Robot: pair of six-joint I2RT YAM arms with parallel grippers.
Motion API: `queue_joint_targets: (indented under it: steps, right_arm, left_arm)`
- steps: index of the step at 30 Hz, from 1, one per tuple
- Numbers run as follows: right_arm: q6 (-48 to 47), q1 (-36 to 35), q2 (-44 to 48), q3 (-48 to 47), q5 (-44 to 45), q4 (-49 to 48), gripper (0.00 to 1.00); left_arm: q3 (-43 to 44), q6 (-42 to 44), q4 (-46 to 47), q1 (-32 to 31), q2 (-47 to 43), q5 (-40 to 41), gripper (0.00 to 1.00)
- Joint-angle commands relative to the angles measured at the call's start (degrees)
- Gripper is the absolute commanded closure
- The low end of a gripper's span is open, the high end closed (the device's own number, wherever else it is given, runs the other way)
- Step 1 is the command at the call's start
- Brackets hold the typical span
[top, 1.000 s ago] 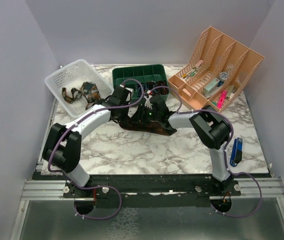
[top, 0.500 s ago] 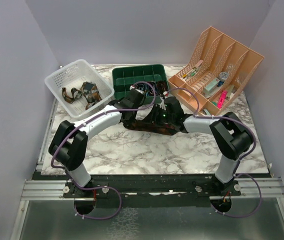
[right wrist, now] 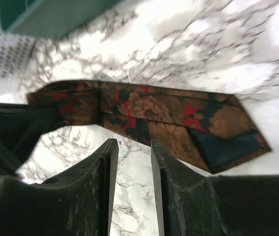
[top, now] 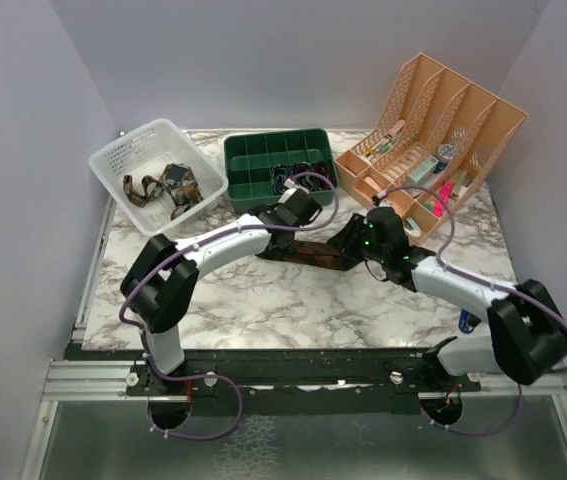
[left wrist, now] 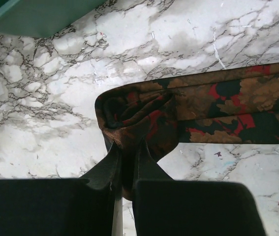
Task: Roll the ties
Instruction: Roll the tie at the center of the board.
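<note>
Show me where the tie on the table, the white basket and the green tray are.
tie point(left wrist: 218, 108): left wrist view, on its flat patterned stretch.
white basket point(top: 128, 138): top view, on its far rim.
green tray point(top: 248, 196): top view, on its front wall.

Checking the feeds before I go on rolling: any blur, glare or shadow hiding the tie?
Left wrist: sharp, the tie pattern crisp, the left gripper a dark unlit mass clamped on the folded end. Right wrist: smeared by blur, worst on the marble table; tie readable. Top external: even light, no glare, tie partly covered by the left gripper.
</note>
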State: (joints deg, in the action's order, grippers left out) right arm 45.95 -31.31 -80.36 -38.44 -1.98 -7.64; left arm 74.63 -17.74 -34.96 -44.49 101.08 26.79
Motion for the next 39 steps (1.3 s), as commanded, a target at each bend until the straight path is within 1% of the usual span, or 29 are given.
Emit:
queue_joint_targets:
  steps: [1,4,8,15,19,23,25,28,29,31,33,37,39]
  right_arm:
    - [-1.2,1.3,10.0,3.5,8.7,2.9,0.61]
    - [-1.8,1.4,14.7,4.9,10.4,4.9,0.61]
    - [-3.4,1.5,17.5,5.5,10.6,6.5,0.61]
    - [-3.0,1.6,15.9,7.1,5.4,3.1,0.64]
    - [-2.8,1.6,12.4,6.4,2.5,1.8,0.64]
    - [-2.6,1.6,8.6,6.9,-4.6,-3.1,0.65]
    - [-2.8,1.6,4.9,5.8,-9.1,-5.4,0.66]
    - [-3.9,1.6,-2.6,1.6,-15.2,-5.4,0.71]
    - [-4.0,1.6,-4.8,0.6,-15.9,-5.6,0.73]
    - [-4.1,1.7,-8.8,-0.9,-16.1,-6.9,0.75]
    - [-5.5,1.8,-11.1,-3.2,-14.9,-5.4,0.76]
    - [-8.3,1.9,-14.0,-4.8,-10.2,-3.4,0.76]
    - [-9.9,2.0,-15.6,-5.4,-7.2,-0.9,0.76]
  left_arm:
    - [2.3,-1.2,-2.8,-2.4,3.5,7.0,1.0]
    - [2.9,-1.0,-3.5,-3.0,4.0,8.5,1.0]
    - [3.7,-0.3,-4.1,-3.2,2.8,8.9,1.0]
    - [4.2,2.1,-5.0,-3.2,2.5,10.5,1.0]
    - [4.8,2.3,-6.4,-3.2,4.7,11.9,1.0]
    - [5.1,2.4,-6.6,-3.2,5.0,12.4,1.0]
    - [5.0,2.3,-6.6,-3.2,4.9,12.2,1.0]
    - [5.2,2.2,-6.6,-3.2,5.2,11.8,1.0]
    - [5.2,2.1,-6.6,-3.2,5.2,11.8,1.0]
    - [5.1,1.9,-6.6,-3.2,5.3,11.7,1.0]
    - [5.2,1.9,-6.6,-3.3,5.4,11.6,1.0]
    - [5.1,2.1,-6.6,-3.3,5.4,11.7,1.0]
    - [5.2,2.5,-6.6,-3.3,5.3,12.3,1.0]
